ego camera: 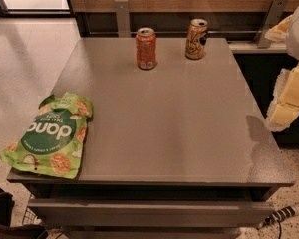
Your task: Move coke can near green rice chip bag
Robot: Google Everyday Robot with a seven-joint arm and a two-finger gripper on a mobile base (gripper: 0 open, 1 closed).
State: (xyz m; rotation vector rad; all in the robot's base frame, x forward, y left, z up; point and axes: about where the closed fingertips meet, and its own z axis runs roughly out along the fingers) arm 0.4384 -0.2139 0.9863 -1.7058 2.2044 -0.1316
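Note:
The coke can [146,48], red-orange with a silver top, stands upright at the far middle of the grey table [164,123]. The green rice chip bag [50,136] lies flat at the table's near left corner, partly over the left edge. My gripper [288,102], pale yellow and white, hangs at the right edge of the view, beyond the table's right side, far from both the can and the bag. It holds nothing that I can see.
A tan-gold can [196,39] with dark markings stands upright to the right of the coke can near the far edge. A wall with metal brackets [122,17] runs behind the table. A dark counter [269,78] stands at the right. Pale floor lies at the left.

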